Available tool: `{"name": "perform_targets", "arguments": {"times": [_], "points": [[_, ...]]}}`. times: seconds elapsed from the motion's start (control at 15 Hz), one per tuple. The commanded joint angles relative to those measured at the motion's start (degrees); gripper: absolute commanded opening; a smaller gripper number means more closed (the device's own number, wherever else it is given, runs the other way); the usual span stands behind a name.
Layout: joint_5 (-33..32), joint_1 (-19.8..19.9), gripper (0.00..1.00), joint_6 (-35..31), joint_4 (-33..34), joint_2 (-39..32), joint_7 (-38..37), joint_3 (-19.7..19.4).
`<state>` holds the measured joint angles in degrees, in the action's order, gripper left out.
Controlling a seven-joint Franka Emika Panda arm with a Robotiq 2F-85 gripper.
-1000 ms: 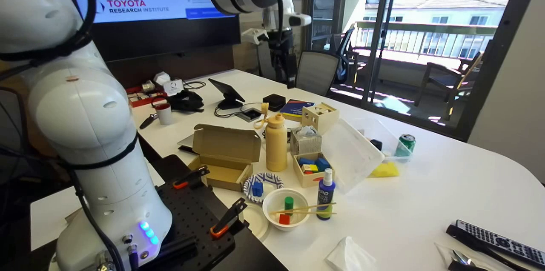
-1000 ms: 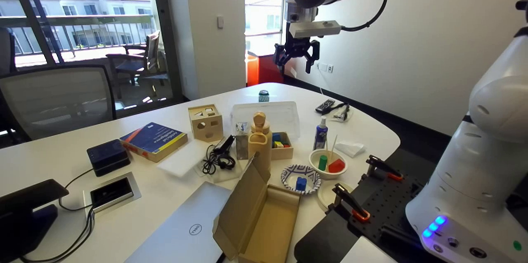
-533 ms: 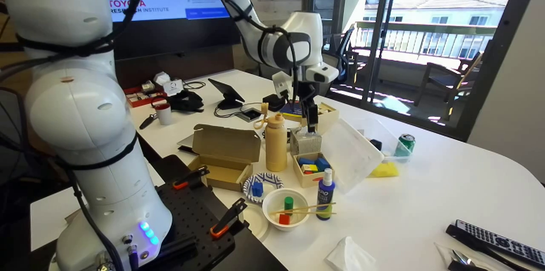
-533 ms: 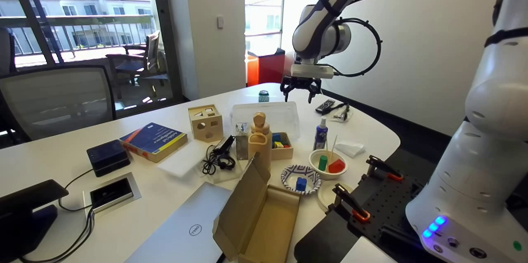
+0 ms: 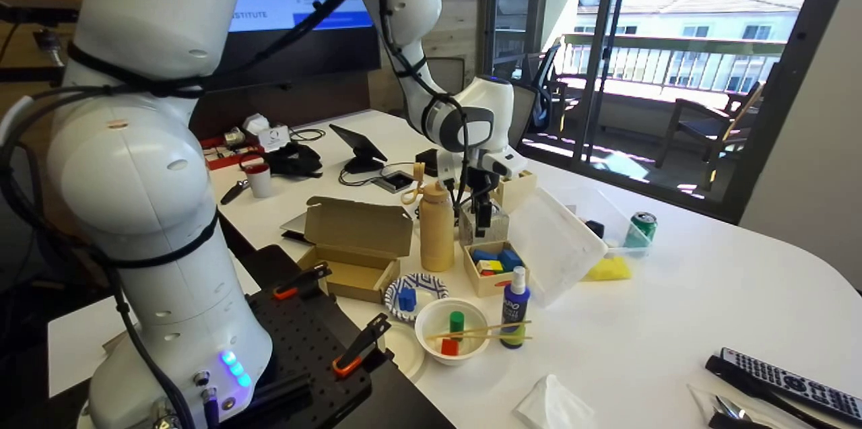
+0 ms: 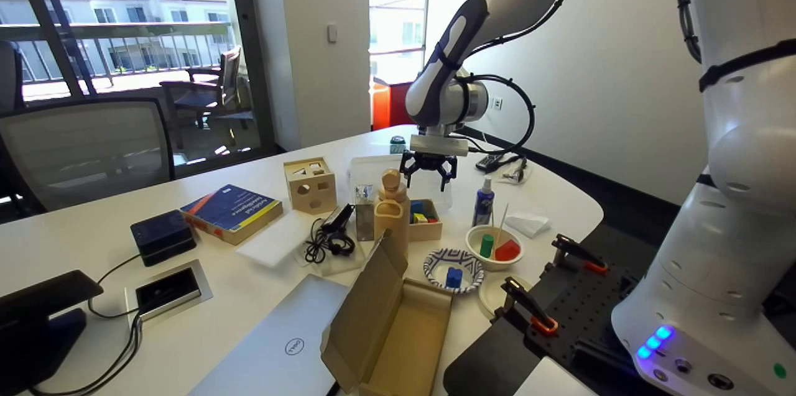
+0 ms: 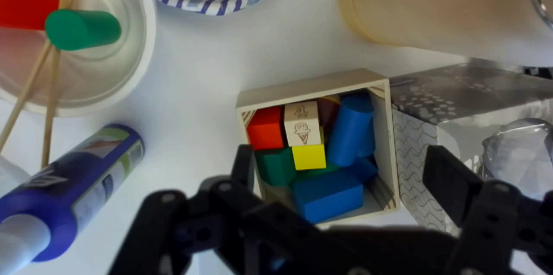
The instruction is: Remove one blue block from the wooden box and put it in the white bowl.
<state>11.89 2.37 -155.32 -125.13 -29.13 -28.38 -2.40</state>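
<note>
Wrist view: my gripper (image 7: 341,165) is spread, grasping nothing. Blue block (image 7: 330,197) lies inside wooden box (image 7: 311,90); extraction and transfer to white bowl (image 7: 136,52), ten o'clock, pending.

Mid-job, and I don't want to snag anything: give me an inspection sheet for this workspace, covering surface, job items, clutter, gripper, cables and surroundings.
Surface: white table, bearing many items.
Source: wooden box, open-topped, holding a blue block among mixed coloured pieces.
Destination: white bowl, holding a green cylinder and red block; two sticks jut past its rim.
Clutter: tan bottle and patterned box close to the wooden box; spray bottle beside the bowl.
Gripper: open, framing the wooden box in the wrist view.
In the grip: nothing seen.
Cables: black cord coiled near the tan bottle; cable loop on the arm.
Surroundings: wall screen; mesh chair.
</note>
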Motion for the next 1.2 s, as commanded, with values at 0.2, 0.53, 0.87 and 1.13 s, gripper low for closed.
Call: {"name": "perform_targets", "arguments": {"times": [0.2,0.53,0.87,1.13], "points": [[3.2,-1.4,1.0,1.4,8.1,-8.8,-0.3,-1.4],[4.3,-1.6,1.0,2.4,12.7,-13.4,-0.8,-1.7],[4.5,-1.8,0.74,3.3,16.1,-16.8,-1.6,-2.3],[4.6,-2.0,0.7,4.0,18.3,-19.0,-2.5,-2.3]]}}
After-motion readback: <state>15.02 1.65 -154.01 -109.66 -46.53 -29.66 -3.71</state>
